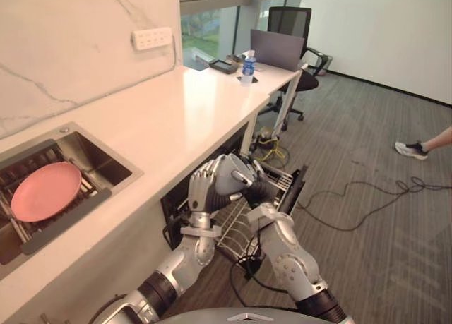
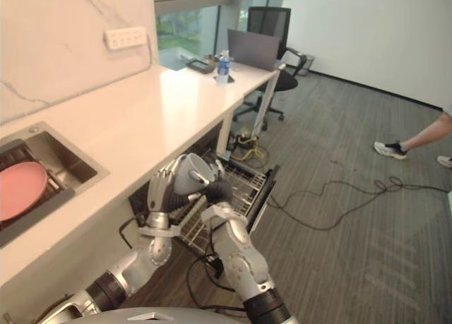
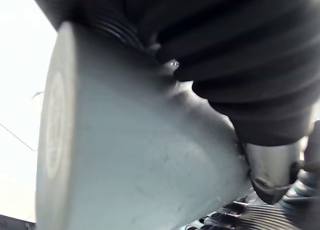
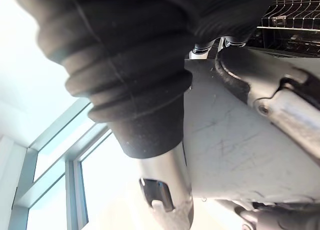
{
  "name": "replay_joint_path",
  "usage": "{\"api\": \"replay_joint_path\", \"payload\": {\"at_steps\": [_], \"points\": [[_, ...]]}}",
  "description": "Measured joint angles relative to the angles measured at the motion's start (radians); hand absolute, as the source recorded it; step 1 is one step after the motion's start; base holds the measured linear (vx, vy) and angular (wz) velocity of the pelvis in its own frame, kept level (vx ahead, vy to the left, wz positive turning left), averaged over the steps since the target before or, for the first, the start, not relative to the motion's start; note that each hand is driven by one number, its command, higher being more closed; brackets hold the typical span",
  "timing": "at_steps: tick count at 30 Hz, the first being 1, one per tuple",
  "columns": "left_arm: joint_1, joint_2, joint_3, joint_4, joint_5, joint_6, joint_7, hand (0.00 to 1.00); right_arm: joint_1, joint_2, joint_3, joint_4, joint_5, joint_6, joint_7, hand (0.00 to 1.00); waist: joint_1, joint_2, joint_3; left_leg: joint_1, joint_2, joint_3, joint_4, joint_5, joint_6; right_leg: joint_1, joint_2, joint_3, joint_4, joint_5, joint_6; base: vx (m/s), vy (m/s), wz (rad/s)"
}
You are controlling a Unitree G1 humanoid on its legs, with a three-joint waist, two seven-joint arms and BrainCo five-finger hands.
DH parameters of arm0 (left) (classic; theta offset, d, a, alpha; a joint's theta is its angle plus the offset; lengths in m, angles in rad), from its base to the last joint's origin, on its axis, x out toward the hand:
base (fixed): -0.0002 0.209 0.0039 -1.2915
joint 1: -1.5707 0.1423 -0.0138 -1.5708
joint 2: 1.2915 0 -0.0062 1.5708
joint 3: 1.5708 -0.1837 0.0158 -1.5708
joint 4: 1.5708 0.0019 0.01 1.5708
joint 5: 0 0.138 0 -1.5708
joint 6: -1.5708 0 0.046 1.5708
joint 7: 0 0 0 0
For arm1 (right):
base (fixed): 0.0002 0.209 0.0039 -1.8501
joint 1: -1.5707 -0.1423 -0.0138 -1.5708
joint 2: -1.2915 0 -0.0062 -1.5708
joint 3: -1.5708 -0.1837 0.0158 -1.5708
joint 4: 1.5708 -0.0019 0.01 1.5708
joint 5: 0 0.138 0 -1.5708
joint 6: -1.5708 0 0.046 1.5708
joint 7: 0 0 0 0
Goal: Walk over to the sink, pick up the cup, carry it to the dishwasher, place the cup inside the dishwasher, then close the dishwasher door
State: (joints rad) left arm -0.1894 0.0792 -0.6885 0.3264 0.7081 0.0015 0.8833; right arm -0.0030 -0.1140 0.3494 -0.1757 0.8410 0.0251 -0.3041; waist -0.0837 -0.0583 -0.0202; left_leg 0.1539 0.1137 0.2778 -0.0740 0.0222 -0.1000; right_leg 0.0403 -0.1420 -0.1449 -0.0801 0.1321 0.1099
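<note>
The plain grey cup was off the white stone surface and held just below the middle of the frame, tipped on its side between the two hands. The left hand stood upright against the cup's left side, its fingers nearly straight and laid flat on it rather than wrapped round. The right hand came in from the lower right, and its fingers looked curled over the cup's other side, gripping it.

The steel sink lay at the left edge, well apart from the cup, with a round pink plate resting in it. So the pick-up looked done, and the carry nearly so. The cup hung directly over the dishwasher's pulled-out wire rack, whose dark door stood open to the right of the hands.

Left to do, by this reading, were lowering the cup into the rack, letting go, pushing the rack in and closing the door.
</note>
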Motion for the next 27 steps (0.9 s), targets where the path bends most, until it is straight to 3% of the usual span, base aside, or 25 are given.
{"api": "replay_joint_path", "payload": {"at_steps": [10, 22, 23, 27], "points": [[-0.014, 0.001, -0.007, -0.001, 0.0, 0.002, 0.013, 1.0, -0.003, -0.003, 0.016, 0.007, 0.137, -0.002, 0.036, 0.0, -0.002, -0.008, 0.02, 0.002, 0.0, 0.0, 0.0, 0.0, 0.0, 0.003, 0.0, -0.001, 0.0, 0.0, 0.0, 0.0, 0.0, 0.0], [-0.018, 0.02, -0.022, -0.024, 0.001, 0.018, 0.041, 1.0, -0.01, -0.005, 0.089, 0.038, 0.175, -0.022, 0.038, 0.0, -0.002, -0.01, 0.039, 0.003, 0.001, -0.001, 0.001, 0.0, 0.0, 0.006, 0.0, -0.003, 0.0, 0.0, 0.0, 0.0, 0.0, 0.0], [-0.018, 0.02, -0.023, -0.026, 0.001, 0.019, 0.041, 1.0, -0.01, -0.005, 0.092, 0.038, 0.175, -0.022, 0.037, 1.0, -0.002, -0.01, 0.039, 0.003, 0.001, -0.001, 0.001, 0.0, 0.0, 0.006, 0.0, -0.003, 0.0, 0.0, 0.0, 0.0, 0.0, 0.0], [-0.018, 0.022, -0.022, -0.036, 0.001, 0.032, 0.043, 1.0, -0.01, -0.006, 0.11, 0.038, 0.173, -0.029, 0.032, 1.0, -0.002, -0.01, 0.04, 0.003, 0.001, -0.001, 0.001, 0.0, 0.0, 0.006, 0.0, -0.004, 0.0, 0.0, 0.0, 0.0, 0.0, 0.0]]}}
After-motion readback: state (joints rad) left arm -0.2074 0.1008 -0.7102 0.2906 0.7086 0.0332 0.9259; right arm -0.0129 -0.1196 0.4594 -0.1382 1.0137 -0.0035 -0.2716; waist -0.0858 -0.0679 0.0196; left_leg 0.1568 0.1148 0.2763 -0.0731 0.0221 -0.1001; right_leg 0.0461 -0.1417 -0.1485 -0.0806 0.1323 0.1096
